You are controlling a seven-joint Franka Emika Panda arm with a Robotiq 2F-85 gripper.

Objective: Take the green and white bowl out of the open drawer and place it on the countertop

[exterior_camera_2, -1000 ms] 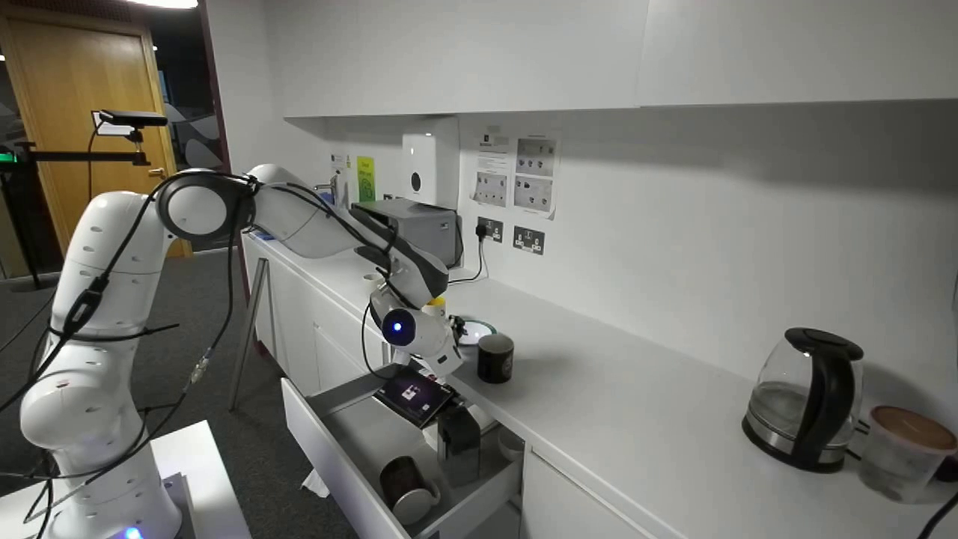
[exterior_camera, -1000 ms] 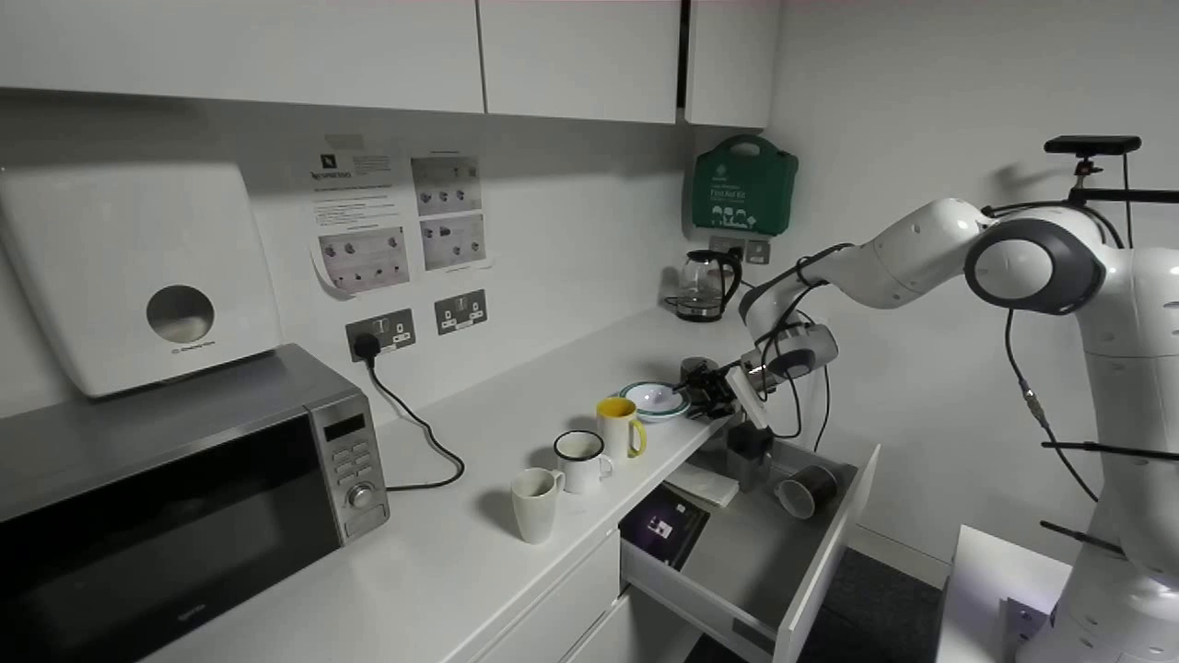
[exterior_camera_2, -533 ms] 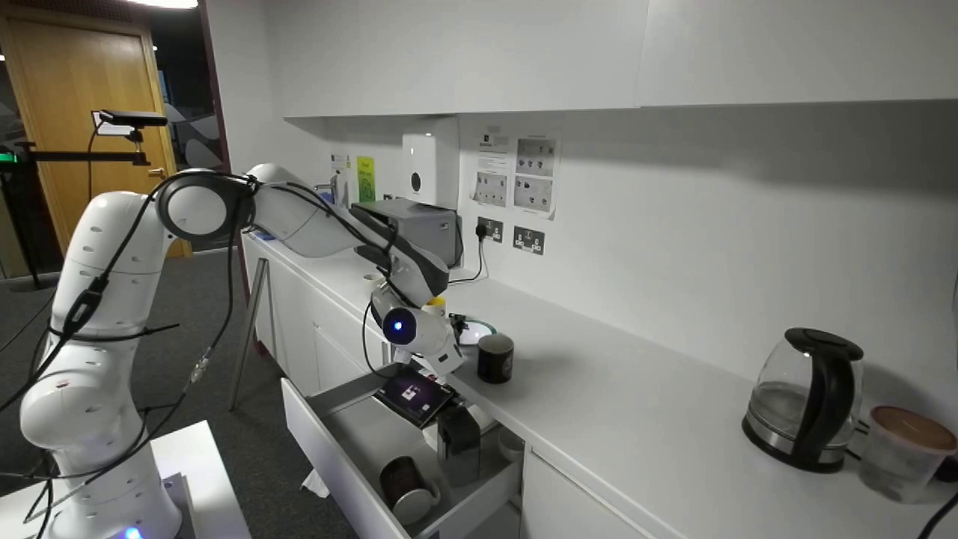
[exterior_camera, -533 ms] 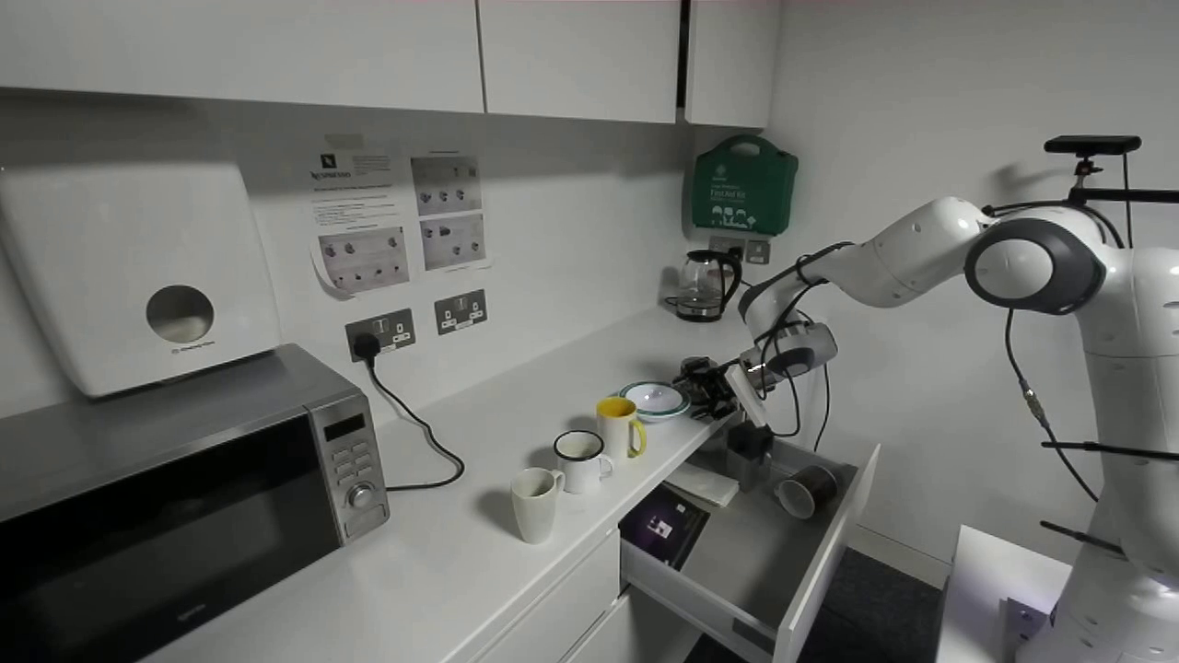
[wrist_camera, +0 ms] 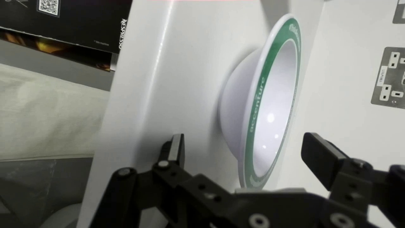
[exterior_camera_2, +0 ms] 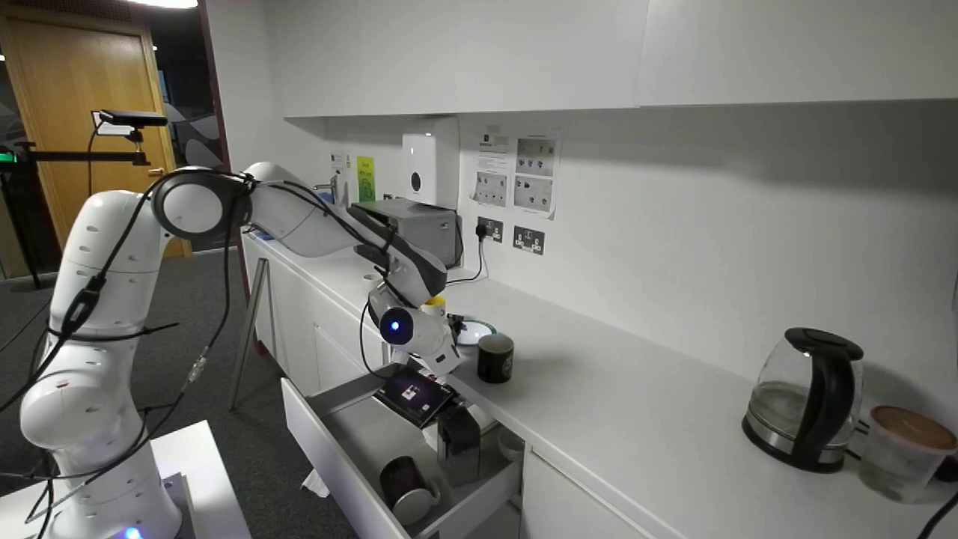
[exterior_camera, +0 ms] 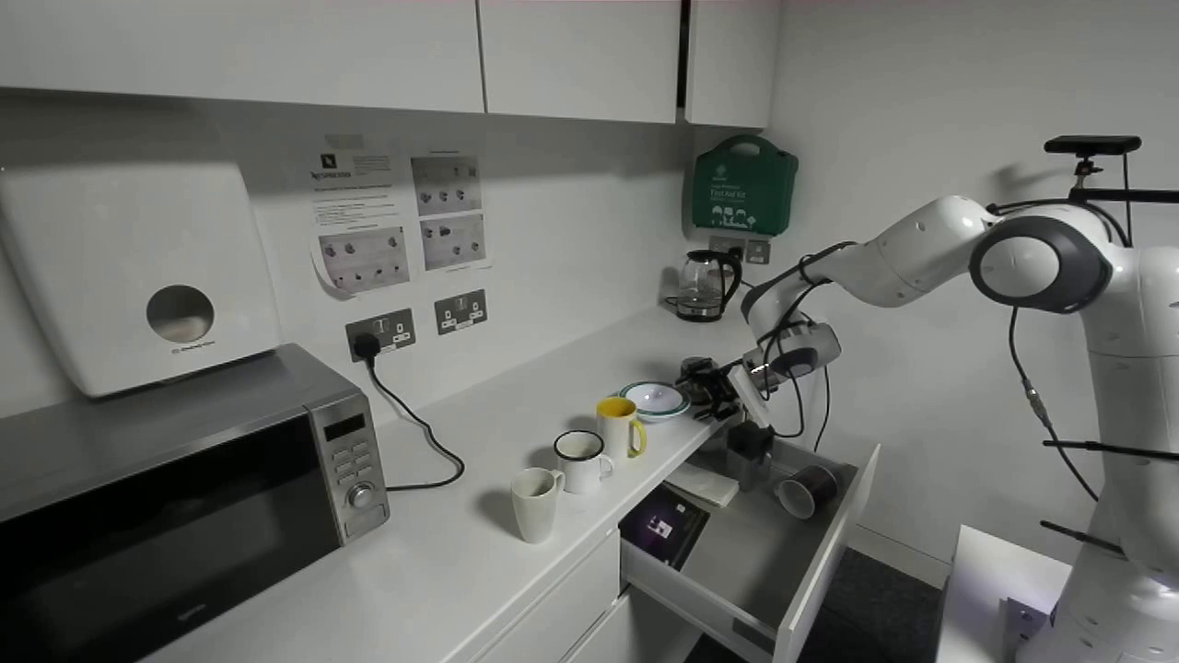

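Observation:
The green and white bowl [exterior_camera: 656, 398] sits upright on the white countertop [exterior_camera: 433, 562], near its front edge. It is white with a green rim; it shows large in the wrist view [wrist_camera: 275, 101] and partly behind the arm in an exterior view [exterior_camera_2: 476, 334]. My gripper [wrist_camera: 245, 137] is open and empty. Its fingers [wrist_camera: 311, 147] stand well apart, with the bowl's near rim between them and touching neither. In an exterior view the gripper [exterior_camera: 693, 389] is just right of the bowl. The open drawer [exterior_camera: 834, 548] is below, under the wrist.
A dark mug [exterior_camera_2: 495, 359] stands close beside the gripper. A yellow-lined mug [exterior_camera: 615, 437], a black-rimmed mug [exterior_camera: 580, 465] and a white mug [exterior_camera: 534, 506] line the counter. The drawer holds a dark box [exterior_camera_2: 414, 394], a lying mug [exterior_camera_2: 404, 486] and a black-topped container [exterior_camera_2: 459, 442].
A second ago a finger reached over the bowl's rim; now the fingers are spread and clear of it. The arm has drawn back very slightly. The bowl has stayed in place.

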